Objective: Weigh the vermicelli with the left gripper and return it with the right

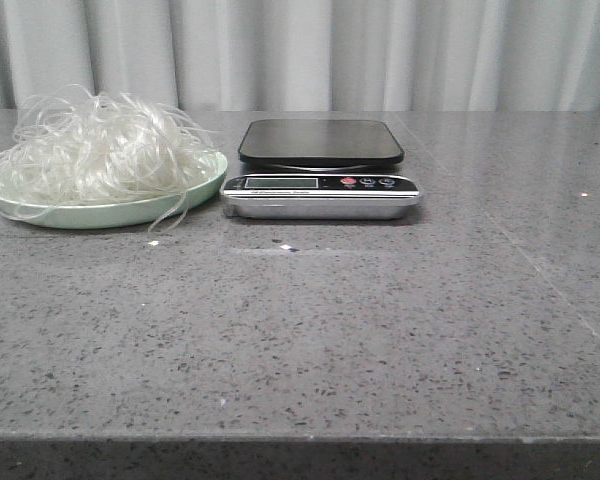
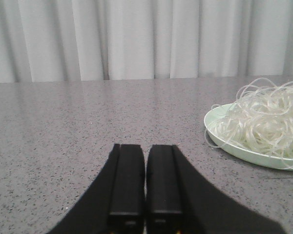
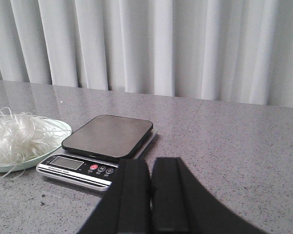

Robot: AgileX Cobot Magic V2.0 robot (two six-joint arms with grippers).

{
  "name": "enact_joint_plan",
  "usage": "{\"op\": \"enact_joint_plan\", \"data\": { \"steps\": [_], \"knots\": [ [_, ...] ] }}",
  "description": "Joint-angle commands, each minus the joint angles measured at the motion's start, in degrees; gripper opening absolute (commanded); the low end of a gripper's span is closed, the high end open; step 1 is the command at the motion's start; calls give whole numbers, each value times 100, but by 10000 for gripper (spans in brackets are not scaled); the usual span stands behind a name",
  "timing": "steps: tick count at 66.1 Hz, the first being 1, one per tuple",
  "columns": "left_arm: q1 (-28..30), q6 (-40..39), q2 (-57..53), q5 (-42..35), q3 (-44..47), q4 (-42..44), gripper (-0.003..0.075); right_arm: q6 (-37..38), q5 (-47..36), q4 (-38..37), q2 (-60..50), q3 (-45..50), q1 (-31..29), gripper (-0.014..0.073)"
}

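The vermicelli (image 1: pixel 100 150) is a loose whitish tangle piled on a pale green plate (image 1: pixel 110 212) at the far left of the table. It also shows in the left wrist view (image 2: pixel 266 122) and the right wrist view (image 3: pixel 17 136). A kitchen scale (image 1: pixel 320 165) with a black pan stands right of the plate, its pan bare. It shows in the right wrist view (image 3: pixel 107 141) too. My left gripper (image 2: pixel 145 148) is shut and empty, low over bare table, apart from the plate (image 2: pixel 244 153). My right gripper (image 3: pixel 151 163) is shut and empty, near the scale. Neither gripper shows in the front view.
The table is grey speckled stone (image 1: pixel 330 330) with its front edge near the camera. A white pleated curtain (image 1: pixel 330 50) hangs behind the table. A few loose strands hang over the plate's rim onto the table (image 1: pixel 170 222).
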Motion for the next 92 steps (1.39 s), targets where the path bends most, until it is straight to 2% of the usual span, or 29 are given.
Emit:
{"op": "enact_joint_plan", "data": {
  "steps": [1, 15, 32, 40, 48, 60, 92],
  "knots": [
    [-3, -65, -120, -470, 39, -50, 127, -83, -453, 5, 54, -147, -19, 157],
    [-3, -65, -120, -470, 39, -50, 127, -83, -453, -73, 16, -120, -99, 157],
    [-3, -65, -120, -470, 39, -50, 127, -37, -457, -206, -353, 145, -1326, 157],
    [-3, -65, -120, -470, 39, -50, 127, 29, -564, -206, -639, 537, -1677, 157],
    [-3, -65, -120, -470, 39, -50, 127, 113, -960, -290, -1037, 1083, -1705, 157],
    [-3, -65, -120, -470, 39, -50, 127, 730, -1299, -851, -1428, 1662, -1705, 157],
    [-3, -65, -109, -470, 39, -50, 127, 774, -1391, -851, -1428, 1680, -1705, 157]
  ]
}}
